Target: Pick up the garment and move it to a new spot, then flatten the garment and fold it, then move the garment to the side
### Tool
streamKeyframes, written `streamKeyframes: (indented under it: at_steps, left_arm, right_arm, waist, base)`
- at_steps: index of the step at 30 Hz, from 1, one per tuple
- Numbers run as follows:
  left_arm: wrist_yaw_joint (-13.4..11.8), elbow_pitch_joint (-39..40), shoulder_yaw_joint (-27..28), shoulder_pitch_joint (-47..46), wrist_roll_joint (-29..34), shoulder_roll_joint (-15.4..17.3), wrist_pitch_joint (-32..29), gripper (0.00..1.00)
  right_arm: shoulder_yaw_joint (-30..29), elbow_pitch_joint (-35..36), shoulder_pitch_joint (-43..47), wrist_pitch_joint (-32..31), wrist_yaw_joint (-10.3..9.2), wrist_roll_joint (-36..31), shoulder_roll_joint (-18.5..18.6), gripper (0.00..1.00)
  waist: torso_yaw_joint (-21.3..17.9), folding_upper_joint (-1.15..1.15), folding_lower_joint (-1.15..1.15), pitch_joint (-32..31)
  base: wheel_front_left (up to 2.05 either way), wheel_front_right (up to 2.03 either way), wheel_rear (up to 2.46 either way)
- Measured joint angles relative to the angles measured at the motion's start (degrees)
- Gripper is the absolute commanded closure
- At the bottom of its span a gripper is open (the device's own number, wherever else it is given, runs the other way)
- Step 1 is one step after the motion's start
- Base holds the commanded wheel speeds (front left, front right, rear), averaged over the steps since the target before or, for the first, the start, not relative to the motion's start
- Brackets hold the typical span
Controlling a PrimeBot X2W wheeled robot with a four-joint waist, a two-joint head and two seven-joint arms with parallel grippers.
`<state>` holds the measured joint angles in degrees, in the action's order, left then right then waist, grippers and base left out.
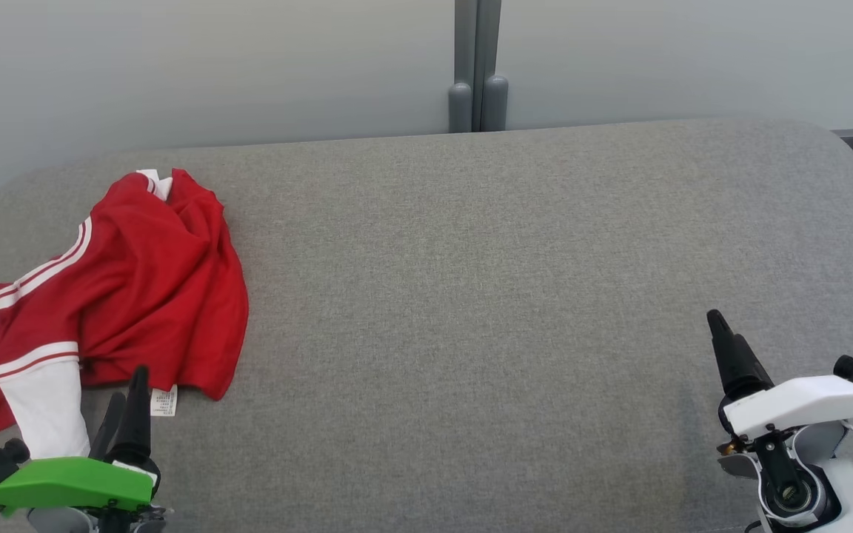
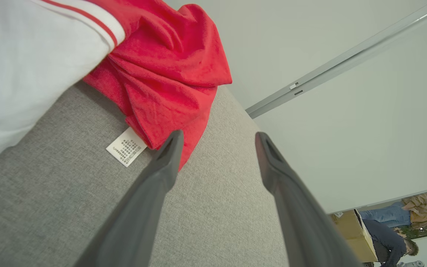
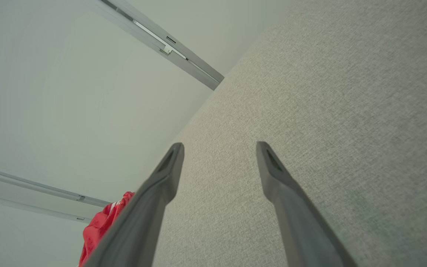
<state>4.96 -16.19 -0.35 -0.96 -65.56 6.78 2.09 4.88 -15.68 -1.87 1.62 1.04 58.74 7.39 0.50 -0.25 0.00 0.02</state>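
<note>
Where the garment lies: the red garment [image 1: 145, 296], striped in white, sits crumpled on the surface [image 1: 471, 296] at its left edge, nearer the near-left corner than the far one.
Sleeve: a white sleeve [image 1: 45, 407] runs toward the near-left corner, just beside the left gripper.
Tag: a white tag [image 1: 164, 401] pokes out from the garment's near hem and lies flat on the surface, just beside the left gripper's fingers.
Left gripper: the left gripper [image 1: 129, 389] is at the near edge by the left corner, released, jaws apart with nothing between them. In the left wrist view one fingertip [image 2: 172, 142] overlaps the red hem; I cannot tell whether it touches.
Right gripper: the right gripper [image 3: 219, 145] is at the near edge by the right corner, released, jaws apart over bare surface, well apart from the garment.
Wall: a pale wall [image 1: 249, 59] stands behind the far edge, with a grey post [image 1: 477, 66] near its middle.
Person: in the left wrist view a person [image 2: 391, 241] bends beside a box [image 2: 347, 226], beyond the surface.
</note>
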Motion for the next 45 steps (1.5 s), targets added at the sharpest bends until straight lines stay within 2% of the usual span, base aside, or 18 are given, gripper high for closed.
streamKeyframes:
  at_steps: [6,21,45]
  left_arm:
    - [-1.0,0.8,-0.8,0.0,6.7,1.5,1.0,0.0]
    - [-2.5,2.9,-1.8,1.3,19.9,2.3,3.7,0.0]
    - [-2.9,4.3,-3.2,2.6,37.9,4.1,8.2,0.0]
  right_arm:
    - [1.4,0.1,0.0,1.0,-0.65,-4.6,0.4,0.0]
    - [4.6,0.3,0.0,4.1,-2.64,-17.2,2.0,0.0]
    - [8.6,0.7,0.0,8.5,-5.59,-35.4,3.9,0.0]
  waist:
    - [-0.1,0.0,0.0,-0.1]
    - [-0.3,0.0,0.0,0.0]
    - [-0.8,0.0,0.0,0.2]
  base:
    - [0.0,0.0,0.0]
    - [0.0,0.0,0.0]
    - [0.0,0.0,0.0]
